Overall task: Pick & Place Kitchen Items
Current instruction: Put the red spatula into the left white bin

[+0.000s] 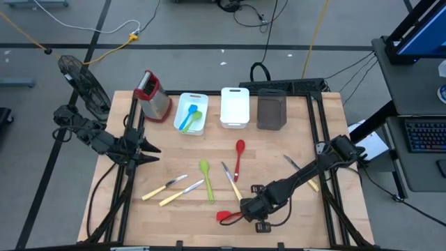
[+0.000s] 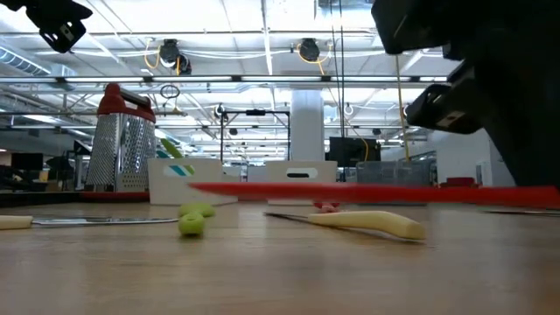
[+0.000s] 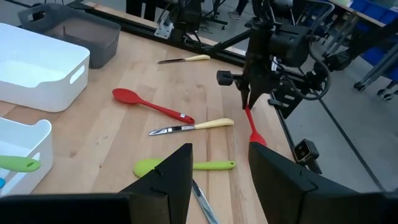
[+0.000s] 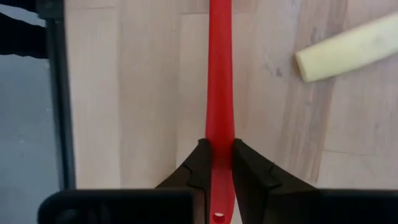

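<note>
My right gripper (image 1: 249,208) is near the table's near edge, shut on a red plastic utensil (image 1: 224,216) whose broad head points toward the left. The same utensil shows as a level red bar (image 2: 367,191) in the low view. On the wood lie a red spoon (image 1: 239,157), a green spoon (image 1: 206,178) and several yellow-handled knives (image 1: 164,188) (image 1: 231,181) (image 1: 301,171). A blue and a green utensil lie in the left white bin (image 1: 190,113). My left gripper (image 1: 148,150) waits open over the table's left side. My right gripper pinches the red utensil's handle (image 4: 220,134) between its two fingers (image 4: 200,167), close to the free end with the small hole (image 4: 217,216). The fingers come from above, pointing down, across the handle. The utensil is level and lifted just clear of the table.
Along the far edge stand a red-topped metal grater (image 1: 153,96), a second white bin (image 1: 235,106) and a dark grey bin (image 1: 272,109). A black frame (image 1: 322,132) runs along the table's sides. Bare wood shows at the near left corner (image 1: 132,219).
</note>
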